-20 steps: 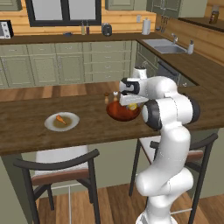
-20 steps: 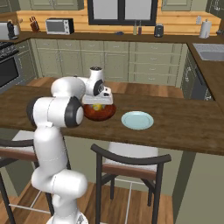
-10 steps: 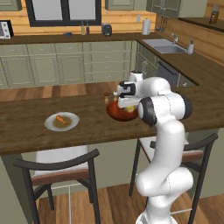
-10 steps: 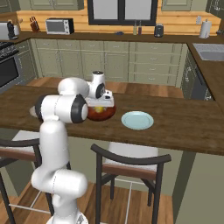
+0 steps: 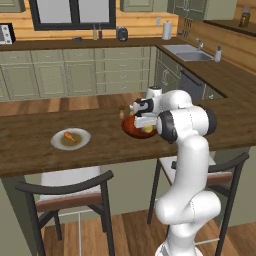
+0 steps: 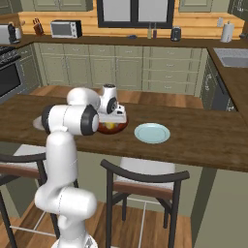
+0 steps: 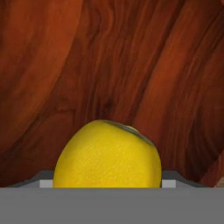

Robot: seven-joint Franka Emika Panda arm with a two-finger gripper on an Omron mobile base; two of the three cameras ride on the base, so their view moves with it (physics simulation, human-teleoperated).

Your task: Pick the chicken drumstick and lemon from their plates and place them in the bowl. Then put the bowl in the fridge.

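My gripper (image 5: pixel 143 121) hangs low over the reddish-brown bowl (image 5: pixel 130 129) on the wooden island, shut on the bright yellow lemon (image 7: pixel 107 155). In the hand view the lemon sits close up between the fingers and hides their tips, with the bowl's glossy inside (image 7: pixel 109 65) behind it. From the right, the lemon (image 6: pixel 110 126) shows just inside the bowl (image 6: pixel 119 127) under the hand (image 6: pixel 113 117). The chicken drumstick (image 5: pixel 70 136) lies on the white-rimmed plate (image 5: pixel 84 134) to the left. The pale green-blue plate (image 6: pixel 151 132) lies bare to the right of the bowl. The fridge is out of view.
Two dark chairs (image 5: pixel 70 192) (image 5: pixel 222 170) stand at the island's near edge, either side of the robot's base. A small brownish object (image 5: pixel 121 110) sits just behind the bowl. Cabinets and a sink (image 5: pixel 192 52) line the far walls.
The hand has sunk a little toward the bowl, still carrying the lemon. The jaws keep the same width. The drumstick and the plates have not moved.
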